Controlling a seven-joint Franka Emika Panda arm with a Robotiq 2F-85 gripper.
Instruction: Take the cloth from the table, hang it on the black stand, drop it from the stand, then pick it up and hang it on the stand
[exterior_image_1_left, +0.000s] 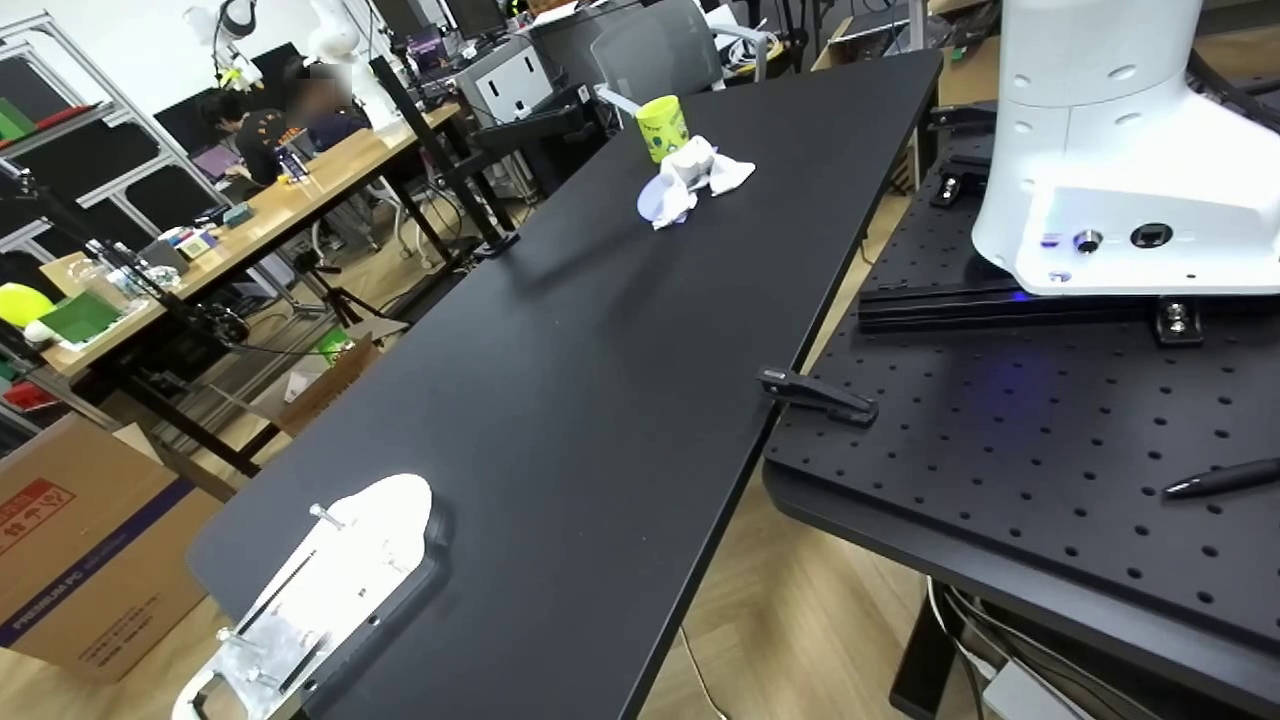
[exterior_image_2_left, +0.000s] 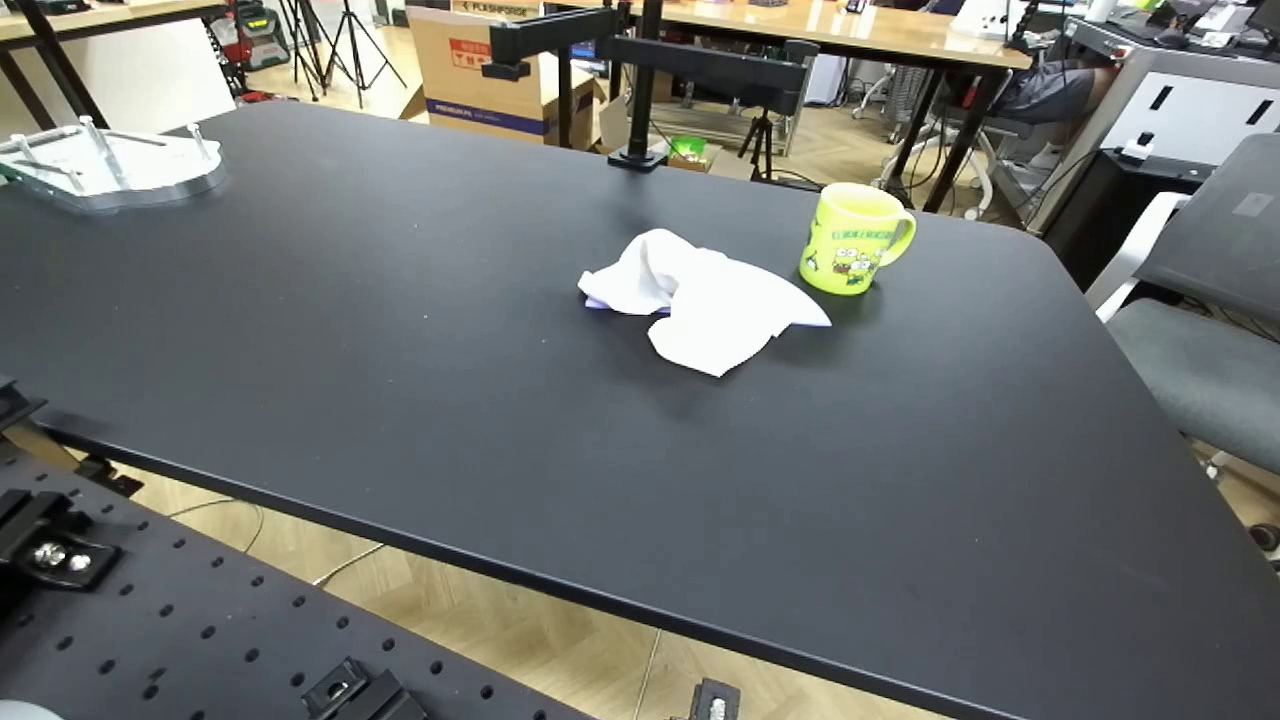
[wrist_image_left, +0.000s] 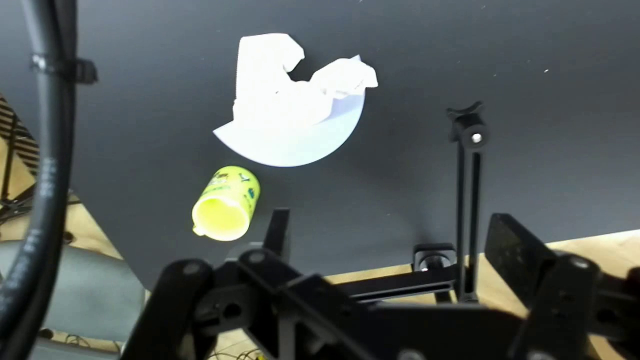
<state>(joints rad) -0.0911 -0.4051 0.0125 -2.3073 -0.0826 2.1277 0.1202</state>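
The rumpled white fabric cloth (exterior_image_2_left: 730, 310) lies on the long matte black tabletop (exterior_image_2_left: 480, 440), partly over a flat pale lavender piece (wrist_image_left: 295, 150). A broad stretch of black surface runs from the cloth to the long edge facing the perforated black metal plate (exterior_image_1_left: 980, 420), and a longer one to the white oblong plastic object with pegs (exterior_image_1_left: 370, 530) at one end. A strip of pale wood-patterned floor (exterior_image_2_left: 500, 625) shows between plate and tabletop. The bright yellow-green mug (exterior_image_2_left: 850, 240) stands upright near the cloth, closer to the corner by the grey office chair (exterior_image_2_left: 1215, 240). At the long edge across from the plate rises the slim black stand of jointed bars (exterior_image_2_left: 640, 115); in the wrist view one of its arms shows against the tabletop, well apart from the cloth.

"PREMIUM PC" can be read on the brown cardboard box (exterior_image_1_left: 130, 580), and "FLASHFORGE" on a tan carton (exterior_image_2_left: 490, 8); the lettering on the mug is too small to make out.

Only the wrist view shows the black pincer (wrist_image_left: 389, 222), spread wide and holding nothing. In an exterior view the cloth overlaps the mug, while the wrist view shows them apart. The white robot base (exterior_image_1_left: 1110, 160) and a black pen-shaped item (exterior_image_1_left: 1220, 480) on the plate appear in an exterior view.
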